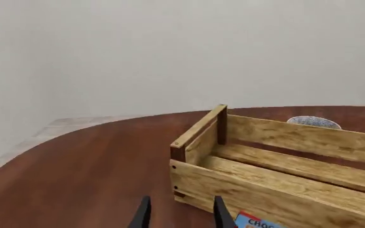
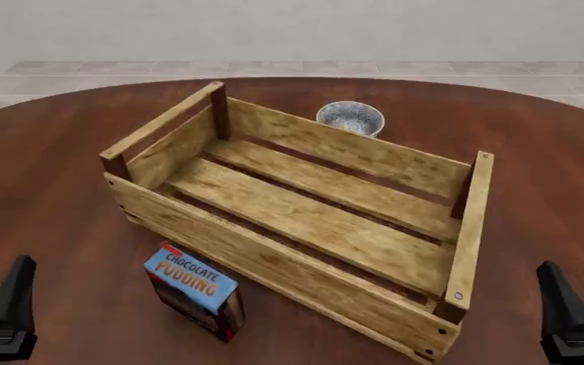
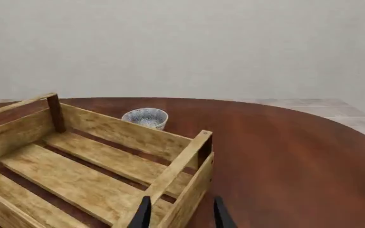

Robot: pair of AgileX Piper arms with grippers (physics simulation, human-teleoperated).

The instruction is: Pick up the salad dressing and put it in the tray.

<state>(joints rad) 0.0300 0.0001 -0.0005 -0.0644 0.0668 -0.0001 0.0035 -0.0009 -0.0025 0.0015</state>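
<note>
- Left gripper (image 1: 179, 216): in my left wrist view the two dark fingers (image 1: 143, 216) stand apart with a clear gap between them. Nothing lies in the gap; they touch nothing. I record it as released and empty.
- In the front view the left gripper (image 2: 6, 308) sits low at the near left edge, above the table (image 2: 49, 190), well apart from the tray (image 2: 271, 262).
- Right gripper (image 3: 181, 214): my right wrist view shows both fingers (image 3: 220, 216) parted the same way, with nothing between them. They hover just beside the tray's (image 3: 189, 164) near right corner post, and I cannot tell whether they are clear of it. Released, holding nothing.
- In the front view the right gripper (image 2: 568, 315) sits at the near right edge, close to the tray's right end.
- Tray: wooden slat crate, set at an angle mid-table, its floor slats bare.
- Salad dressing: I cannot find the bottle in any of my three views; its position cannot be stated.
- Chocolate Pudding box (image 2: 195, 290): upright on the table, just beside the tray's near long wall, at its left part.
- Patterned bowl (image 2: 350, 117): on the table behind the tray's far wall.
</note>
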